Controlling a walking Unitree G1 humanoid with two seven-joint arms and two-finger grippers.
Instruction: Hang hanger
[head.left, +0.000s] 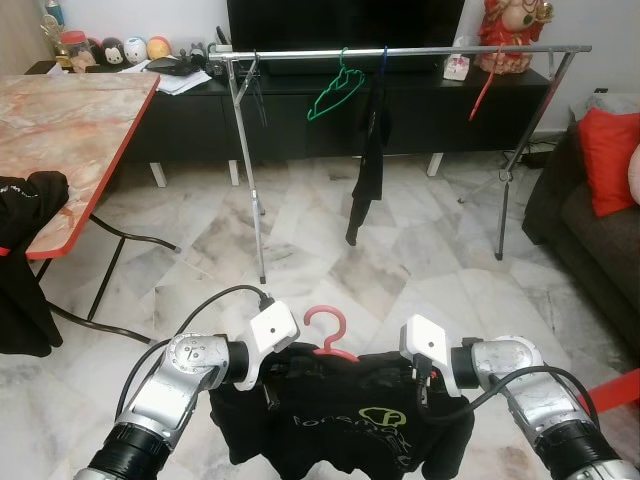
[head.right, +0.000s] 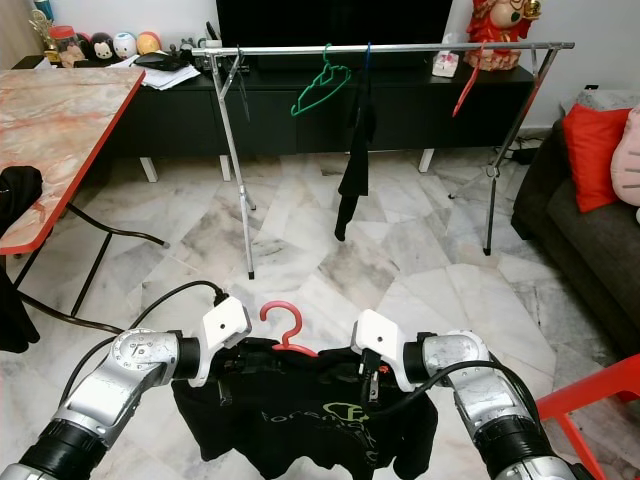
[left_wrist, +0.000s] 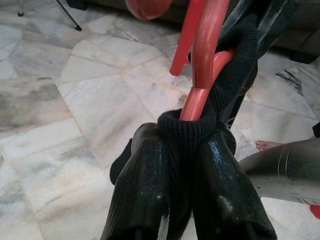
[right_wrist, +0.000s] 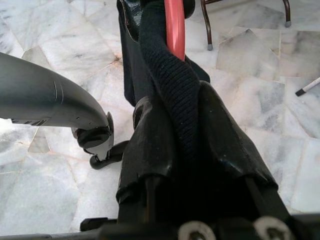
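A red hanger (head.left: 326, 331) carrying a black T-shirt (head.left: 340, 428) with a green logo hangs low in front of me, its hook pointing up. My left gripper (left_wrist: 186, 131) is shut on the hanger's left shoulder, with the shirt's ribbed fabric pinched in as well. On the other shoulder my right gripper (right_wrist: 179, 95) is shut the same way over fabric and red bar. Ahead, across the marble floor, stands a silver clothes rack (head.left: 400, 52); its rail is well above and beyond the held hanger.
On the rail hang a green hanger (head.left: 335, 92), a black garment (head.left: 367, 170) and a red hanger (head.left: 483, 92). A marble-top table (head.left: 60, 130) with a black cloth (head.left: 30, 200) stands left, and a sofa (head.left: 600, 225) right. A red chair (head.right: 590, 395) is near my right arm.
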